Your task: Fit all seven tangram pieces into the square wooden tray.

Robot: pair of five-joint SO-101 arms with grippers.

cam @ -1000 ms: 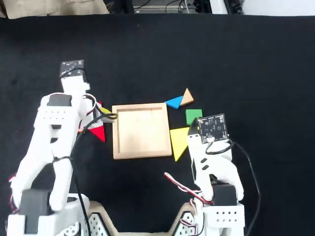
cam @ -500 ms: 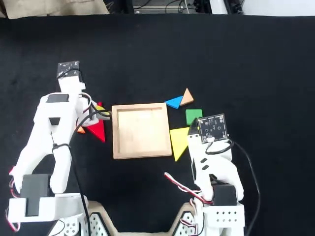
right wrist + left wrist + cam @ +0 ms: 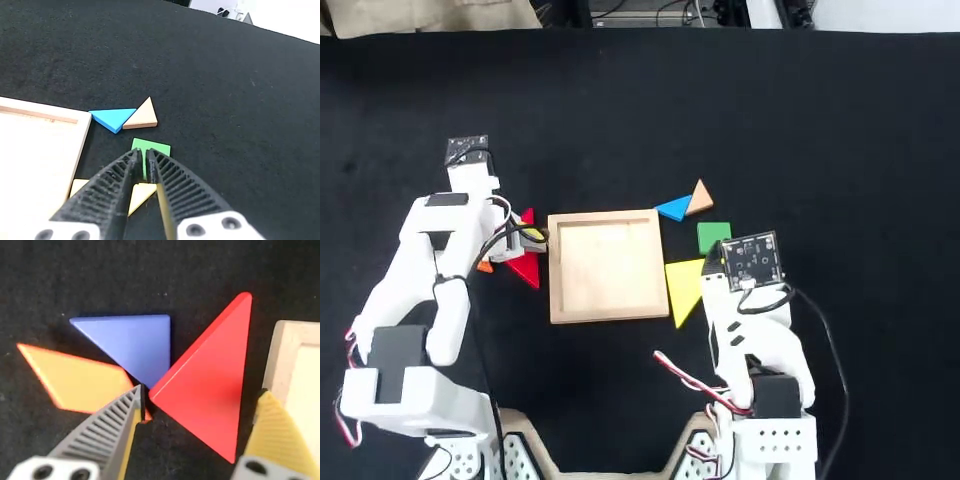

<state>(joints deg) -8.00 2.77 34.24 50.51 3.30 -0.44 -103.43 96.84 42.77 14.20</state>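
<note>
The square wooden tray (image 3: 557, 268) lies in the middle of the table with nothing inside it. Off its left edge sit a red triangle (image 3: 210, 385), a blue triangle (image 3: 132, 342) and an orange parallelogram (image 3: 75, 382), bunched together. My left gripper (image 3: 200, 392) is open and low over the red triangle (image 3: 527, 265); one finger is at the triangle's corner, the other by the tray's rim (image 3: 287, 347). My right gripper (image 3: 142, 155) is shut and holds nothing, hovering above a green square (image 3: 159, 148) and a yellow triangle (image 3: 141, 192).
A light-blue triangle (image 3: 673, 209) and a tan triangle (image 3: 700, 198) lie touching off the tray's far right corner. The yellow triangle (image 3: 685, 285) rests against the tray's right side, the green square (image 3: 713, 236) just beyond it. Black cloth stretches open at the back.
My left arm has shifted a little toward the front and its gripper has settled over the red triangle beside the tray. The right arm has not moved.
</note>
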